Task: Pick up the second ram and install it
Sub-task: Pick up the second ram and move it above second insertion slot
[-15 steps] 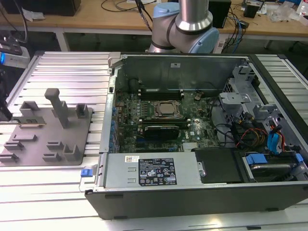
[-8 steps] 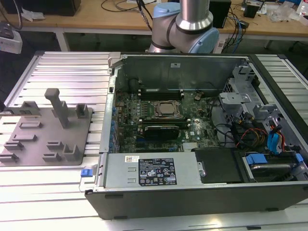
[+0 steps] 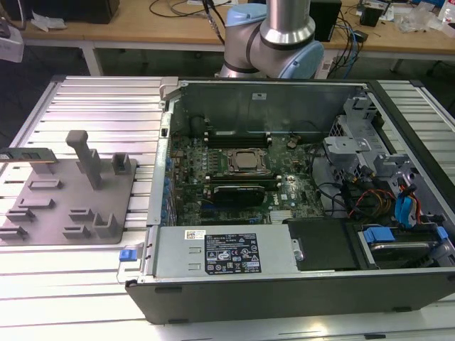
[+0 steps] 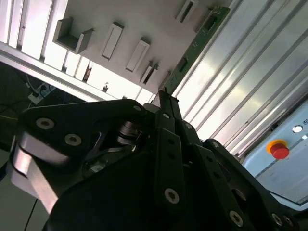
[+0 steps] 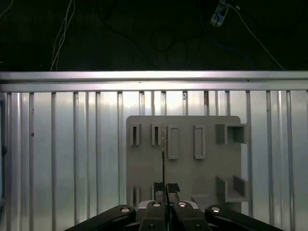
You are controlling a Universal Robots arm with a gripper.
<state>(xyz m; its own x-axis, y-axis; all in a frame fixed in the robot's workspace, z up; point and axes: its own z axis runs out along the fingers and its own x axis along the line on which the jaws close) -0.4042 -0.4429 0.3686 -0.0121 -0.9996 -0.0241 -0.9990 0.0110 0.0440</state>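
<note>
1. The gripper [image 5: 166,187] had its fingers [image 5: 174,187] drawn in narrow, pinched on one end of the second ram [image 4: 196,44].
2. The green stick ran straight out from the fingertips, seen edge-on in the first wrist view, over the grey fixture plate [image 5: 144,163].
3. Its far end was in the air, well above the plate.
4. The plate lay on the ribbed metal tabletop [image 5: 62,154], with the open computer case [image 3: 270,91] just beside it, to the exterior view's right.
</note>
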